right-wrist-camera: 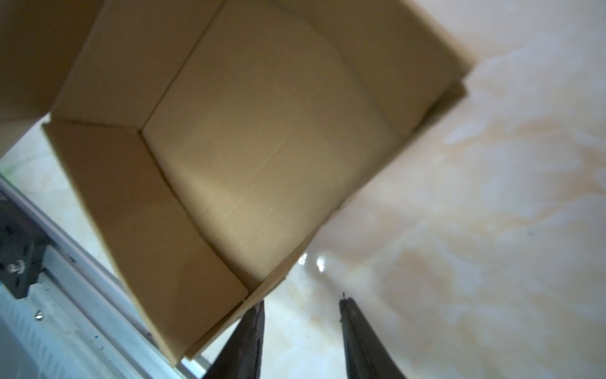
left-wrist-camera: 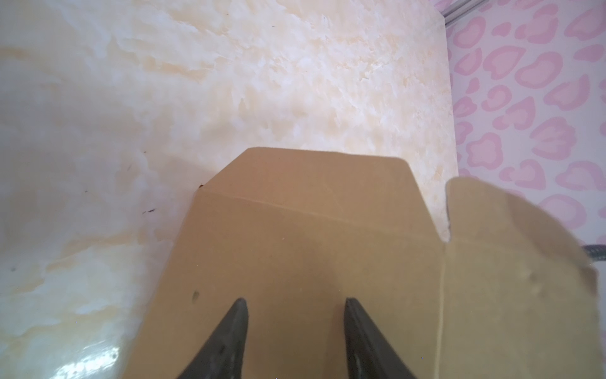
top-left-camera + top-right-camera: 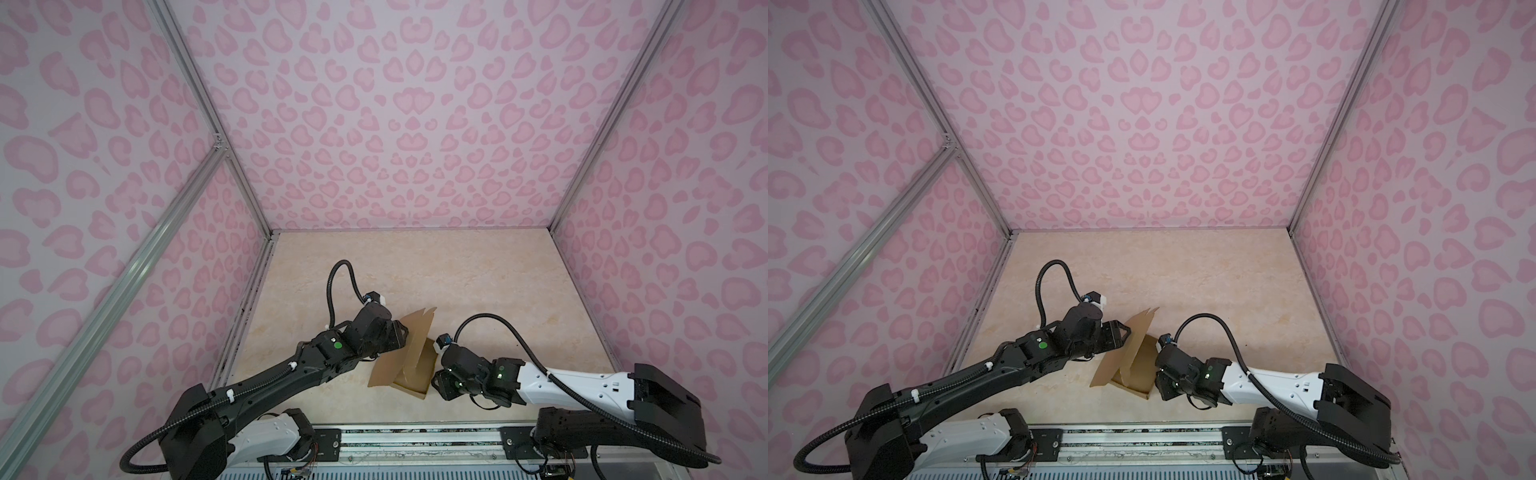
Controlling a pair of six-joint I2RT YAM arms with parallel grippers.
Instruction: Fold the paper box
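Left arm reaches in from the near left edge toward the middle of the table (image 3: 478, 282). Left gripper (image 2: 295, 305) has its jaws set apart, a clear gap between the two dark fingers (image 2: 237, 328). In the left wrist view both fingertips lie over the outer face of a raised cardboard panel, with nothing clamped between them; whether they actually press on the panel, I cannot tell.

The paper box (image 3: 409, 365) sits near the front middle of the table, between the two arms in both top views (image 3: 1133, 365). It is partly formed: a shallow brown tray with low walls rests on the table, and a large lid panel stands tilted up on its left side, leaning toward the left gripper. A side flap (image 2: 511, 262) juts out beside the main panel, separated from it by a slit at the top.

Right arm comes in from the near right. Right gripper (image 1: 301, 315) is also parted, its jaws moderately spread. In the right wrist view one finger (image 1: 252, 334) sits just at the outside of the tray's near corner; the other finger is over bare table. Nothing is pinched between them. The tray's inside floor and three walls are open to view here.
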